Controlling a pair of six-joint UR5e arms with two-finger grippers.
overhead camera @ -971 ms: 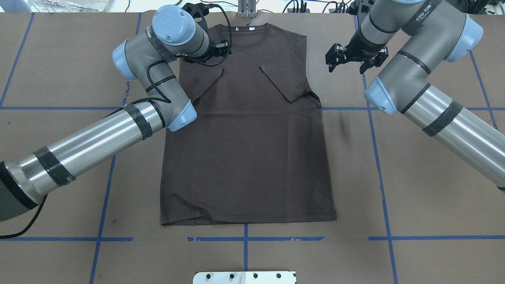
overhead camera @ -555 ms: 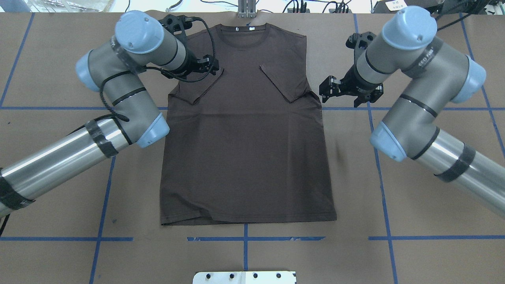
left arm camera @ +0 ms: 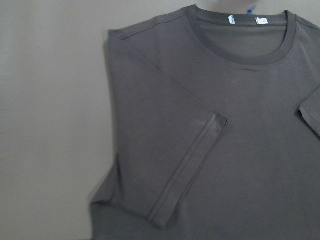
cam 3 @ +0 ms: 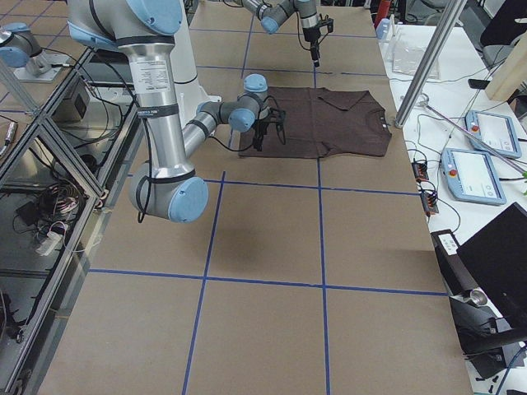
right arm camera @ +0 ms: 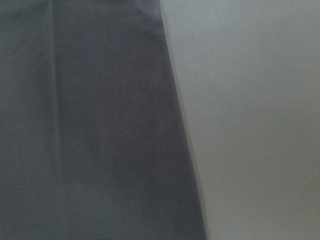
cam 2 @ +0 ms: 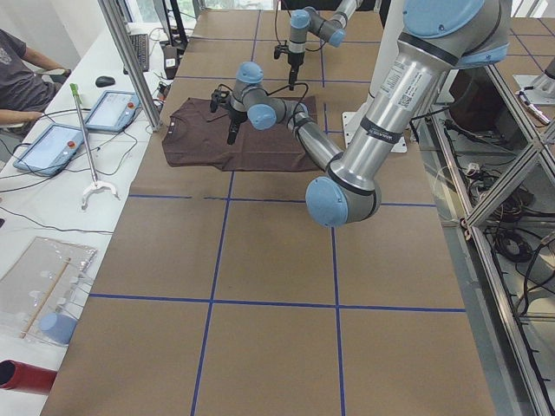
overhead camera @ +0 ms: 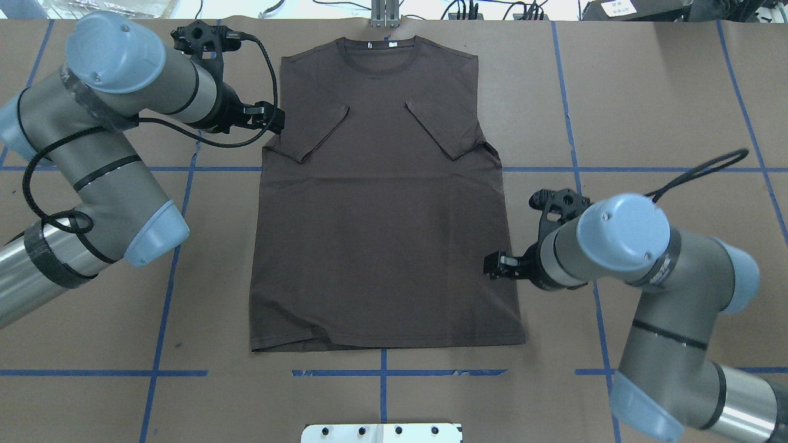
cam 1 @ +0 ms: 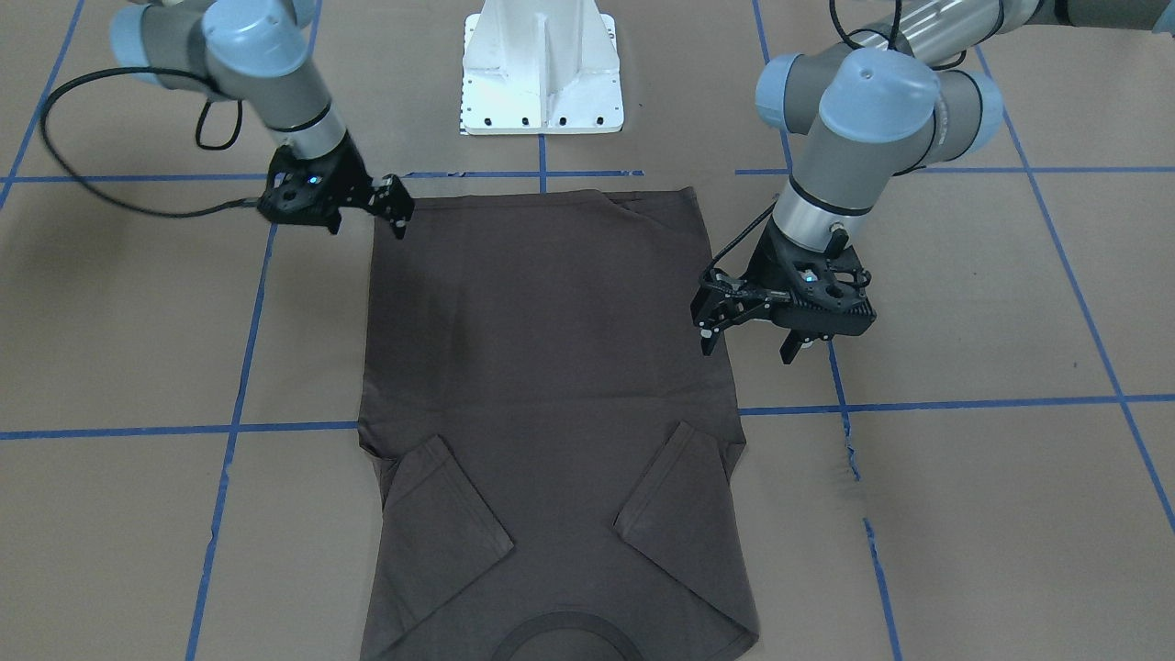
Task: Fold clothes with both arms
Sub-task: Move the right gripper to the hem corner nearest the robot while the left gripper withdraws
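The clothes are one dark brown T-shirt (overhead camera: 381,234) lying flat, collar (overhead camera: 385,55) at the far end and both sleeves folded in over the chest. My left gripper (overhead camera: 274,120) hovers at the shirt's left shoulder edge, open and empty. Seen from the front, the left gripper (cam 1: 748,347) has its fingers spread beside the cloth (cam 1: 542,367). My right gripper (overhead camera: 492,264) stands at the shirt's right side edge, above the hem. In the front view the right gripper (cam 1: 367,225) is open and holds nothing. The left wrist view shows the T-shirt's collar and sleeve (left arm camera: 190,175). The right wrist view shows a blurred T-shirt edge (right arm camera: 100,125).
Blue tape lines (overhead camera: 381,372) grid the brown table. The white pedestal (cam 1: 542,73) stands at the near edge behind the hem. A metal bracket (overhead camera: 385,15) and cables sit at the far edge. Tablets (cam 2: 108,108) and a seated person are beyond the table's far side.
The left gripper has drawn back leftwards off the shoulder to the shirt's edge. The right gripper has travelled from sleeve level along the right edge towards the hem. The shirt has not shifted.
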